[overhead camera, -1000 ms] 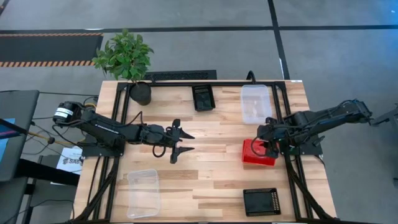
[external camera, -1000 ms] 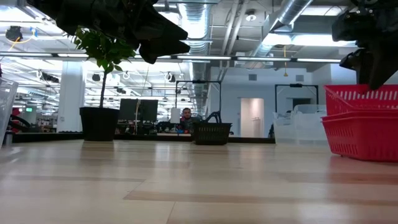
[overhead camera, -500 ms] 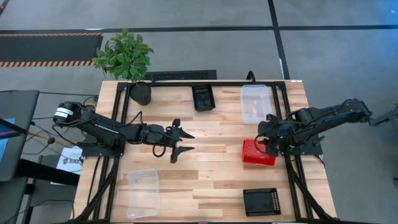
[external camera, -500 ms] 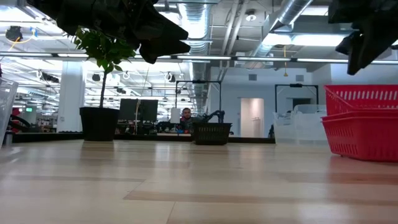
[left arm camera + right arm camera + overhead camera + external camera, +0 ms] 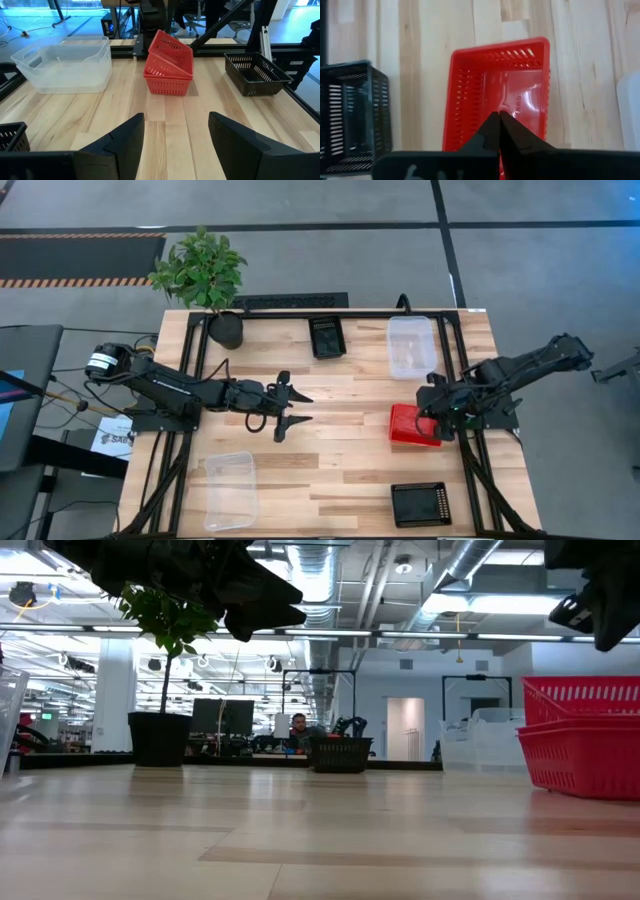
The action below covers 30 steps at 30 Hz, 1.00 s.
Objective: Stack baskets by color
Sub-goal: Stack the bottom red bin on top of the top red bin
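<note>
The right pincer [image 5: 498, 131] has snapped closed, empty, and lifted off the red baskets [image 5: 412, 426]. The left pincer [image 5: 291, 409] stays open mid-bench.

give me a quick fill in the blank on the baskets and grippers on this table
1. The right gripper hangs above the ____ baskets, its fingers shut.
2. The left gripper is ____ and holds nothing.
3. The plant pot stands at the table's far ____ corner in the high view.
4. The upper red basket sits ____ in the one beneath it.

Missing words: red; open; left; tilted
</note>
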Each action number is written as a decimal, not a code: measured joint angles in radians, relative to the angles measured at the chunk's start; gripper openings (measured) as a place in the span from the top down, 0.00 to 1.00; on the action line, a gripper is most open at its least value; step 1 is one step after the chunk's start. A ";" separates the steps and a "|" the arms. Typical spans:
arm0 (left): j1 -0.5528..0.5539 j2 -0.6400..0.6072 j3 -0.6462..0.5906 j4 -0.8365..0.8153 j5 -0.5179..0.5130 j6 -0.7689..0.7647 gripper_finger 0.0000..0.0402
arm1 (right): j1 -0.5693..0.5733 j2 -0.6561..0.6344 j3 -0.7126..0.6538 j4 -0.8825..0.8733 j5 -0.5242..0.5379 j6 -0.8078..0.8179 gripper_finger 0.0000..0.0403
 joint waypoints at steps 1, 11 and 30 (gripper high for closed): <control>0.000 0.000 0.000 0.000 0.000 0.000 0.48 | 0.000 0.006 -0.010 -0.005 0.000 0.000 0.97; 0.000 0.000 0.000 -0.004 0.000 -0.001 0.48 | -0.029 0.075 -0.056 -0.021 0.000 -0.004 0.99; 0.000 0.000 0.000 -0.004 0.000 -0.012 0.48 | -0.206 0.073 -0.056 0.004 -0.131 -0.130 0.99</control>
